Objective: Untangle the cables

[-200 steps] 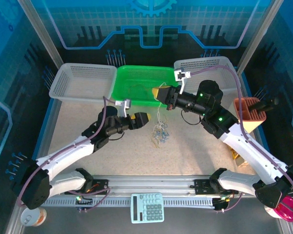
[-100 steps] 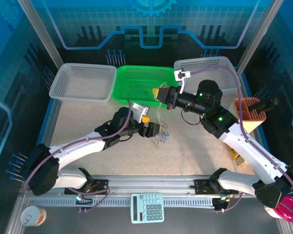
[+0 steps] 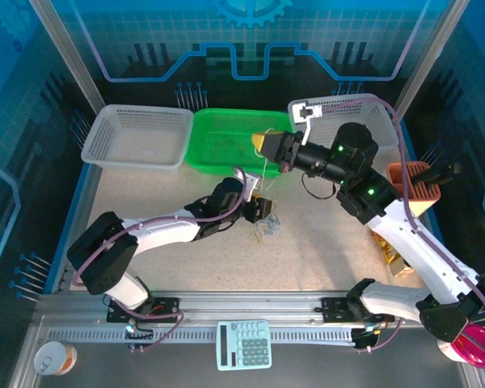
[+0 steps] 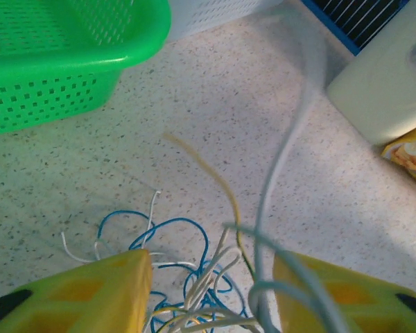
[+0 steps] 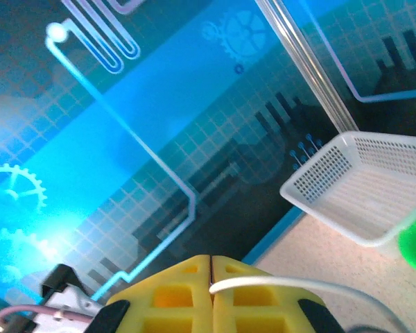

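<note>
Top external view: your left gripper (image 3: 265, 212) sits low over the tangle of cables (image 3: 267, 229) on the speckled table (image 3: 331, 242), just in front of the green basket (image 3: 226, 139). Your right gripper (image 3: 261, 143) hangs higher, over the near right corner of that basket. A whitish cable (image 3: 264, 172) runs from its yellow tip down to the tangle. The left white basket (image 3: 137, 136) and the right white basket (image 3: 339, 109) flank the green one. A calculator (image 3: 244, 343) lies on the metal rail at the near edge.

Left wrist view: your left gripper's yellow fingers (image 4: 90, 291) stand wide apart, with the tangle between them. Blue cables (image 4: 170, 232) curl in loops on the table between the fingers and just beyond them, mixed with pale strands. A yellowish cable (image 4: 211, 177) arcs up out of the heap. The whitish cable rises beside it, blurred, toward the top of the frame. You cannot tell from here whether either finger touches a strand.

Right wrist view: your right gripper's two yellow fingers (image 5: 166, 298) are pressed together, seam to seam. The whitish cable comes out from between them and bends off to the right, so that gripper has the cable pinched.
</note>
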